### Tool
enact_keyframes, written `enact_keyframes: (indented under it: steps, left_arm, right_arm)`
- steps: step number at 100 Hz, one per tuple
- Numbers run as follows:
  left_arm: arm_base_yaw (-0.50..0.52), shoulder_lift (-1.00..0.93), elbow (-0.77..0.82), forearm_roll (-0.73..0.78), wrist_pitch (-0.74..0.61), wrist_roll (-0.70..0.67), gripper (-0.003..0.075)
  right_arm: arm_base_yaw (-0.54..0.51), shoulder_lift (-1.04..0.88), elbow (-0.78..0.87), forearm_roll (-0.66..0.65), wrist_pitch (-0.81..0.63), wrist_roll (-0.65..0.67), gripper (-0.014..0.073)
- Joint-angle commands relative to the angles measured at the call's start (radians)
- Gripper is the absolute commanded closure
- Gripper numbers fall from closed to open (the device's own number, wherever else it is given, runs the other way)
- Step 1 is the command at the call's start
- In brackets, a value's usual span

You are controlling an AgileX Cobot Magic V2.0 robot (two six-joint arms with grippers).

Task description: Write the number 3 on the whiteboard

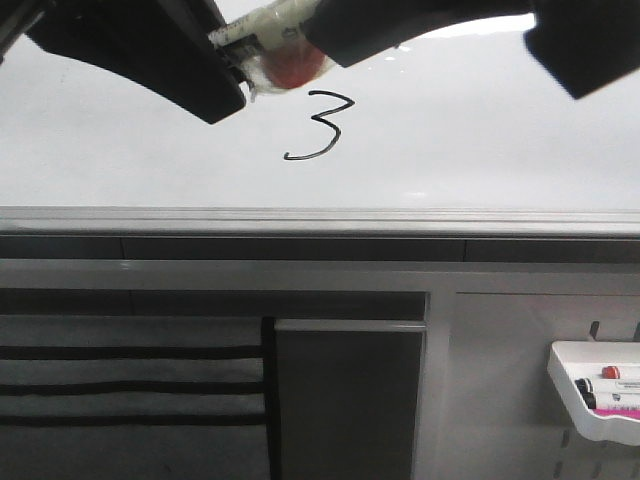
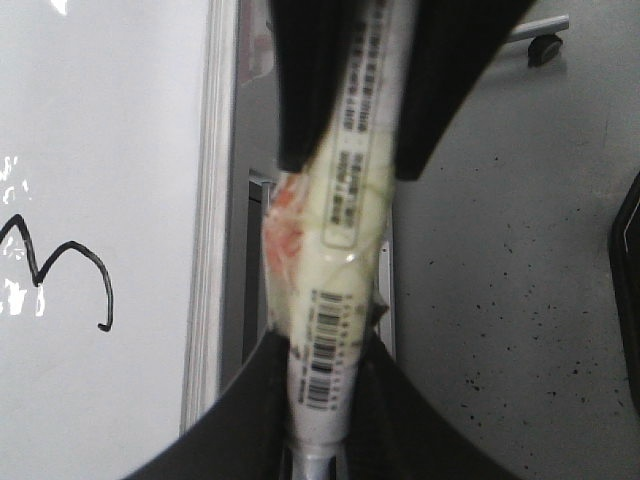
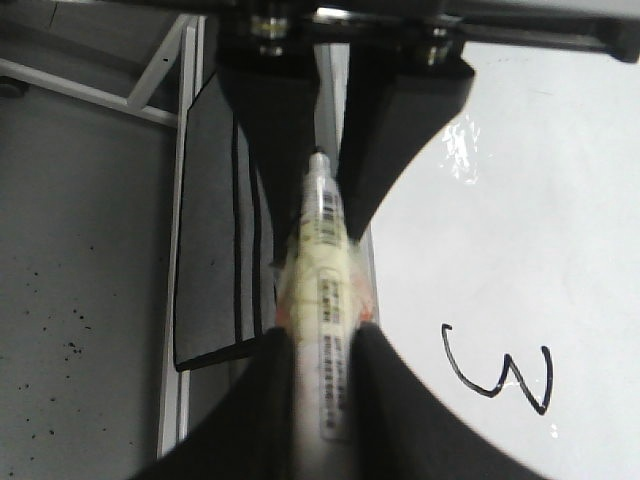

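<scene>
Front view: marker tray visible | both claws clamp marker | number 3 drawn

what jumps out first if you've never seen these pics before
The black 3 drawn near the middle of the whiteboard catches the eye first. Just above it to the left, both grippers, left and right, clamp one marker wrapped in tape with a red patch. A small white tray with more markers hangs low at the right.

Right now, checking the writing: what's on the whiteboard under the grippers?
A black number 3 shows on the whiteboard. The grippers and marker cover the board above it.
</scene>
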Motion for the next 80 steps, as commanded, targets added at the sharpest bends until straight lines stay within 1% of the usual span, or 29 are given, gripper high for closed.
enact_keyframes:
  steps: [1, 11, 16, 20, 28, 37, 40, 44, 50, 55, 65, 73, 80]
  left_arm:
    - [-0.005, -0.023, -0.037, -0.022, -0.068, -0.013, 0.0741]
    - [0.005, -0.024, -0.037, -0.022, -0.076, -0.031, 0.0741]
    - [0.021, -0.024, -0.037, -0.022, -0.088, -0.056, 0.0741]
    - [0.042, -0.024, -0.037, -0.022, -0.104, -0.088, 0.0741]
    - [0.102, -0.024, -0.037, -0.024, -0.130, -0.147, 0.0741]
    - [0.199, -0.024, -0.033, -0.032, -0.166, -0.277, 0.0741]
    - [0.234, -0.024, -0.027, -0.033, -0.192, -0.342, 0.0741]
    - [0.287, -0.024, -0.012, -0.055, -0.227, -0.390, 0.0741]
    - [0.356, -0.022, 0.018, -0.111, -0.314, -0.448, 0.0741]
    - [0.415, -0.016, 0.049, -0.191, -0.385, -0.448, 0.0741]
    - [0.481, 0.012, 0.104, -0.337, -0.521, -0.448, 0.0741]
    - [0.499, 0.038, 0.127, -0.386, -0.586, -0.448, 0.0741]
    - [0.503, 0.068, 0.129, -0.398, -0.597, -0.448, 0.0741]
  right_arm:
    - [0.000, -0.016, -0.027, -0.001, -0.030, -0.001, 0.0447]
    - [-0.007, -0.020, -0.027, -0.001, -0.021, 0.022, 0.0281]
    - [-0.025, -0.031, -0.027, -0.001, -0.019, 0.049, 0.0228]
    - [-0.047, -0.054, -0.027, -0.001, -0.009, 0.079, 0.0201]
    - [-0.103, -0.102, -0.027, -0.001, 0.027, 0.146, 0.0195]
    - [-0.187, -0.159, -0.027, -0.001, 0.102, 0.221, 0.0195]
    - [-0.213, -0.181, -0.027, -0.001, 0.126, 0.240, 0.0195]
    - [-0.249, -0.201, -0.027, -0.001, 0.162, 0.264, 0.0195]
    - [-0.289, -0.230, -0.027, -0.001, 0.203, 0.287, 0.0195]
    - [-0.314, -0.244, -0.027, 0.012, 0.232, 0.286, 0.0195]
    - [-0.336, -0.264, -0.027, 0.021, 0.258, 0.289, 0.0195]
    - [-0.336, -0.266, -0.027, 0.021, 0.265, 0.289, 0.0195]
    - [-0.336, -0.266, -0.027, 0.021, 0.271, 0.289, 0.0195]
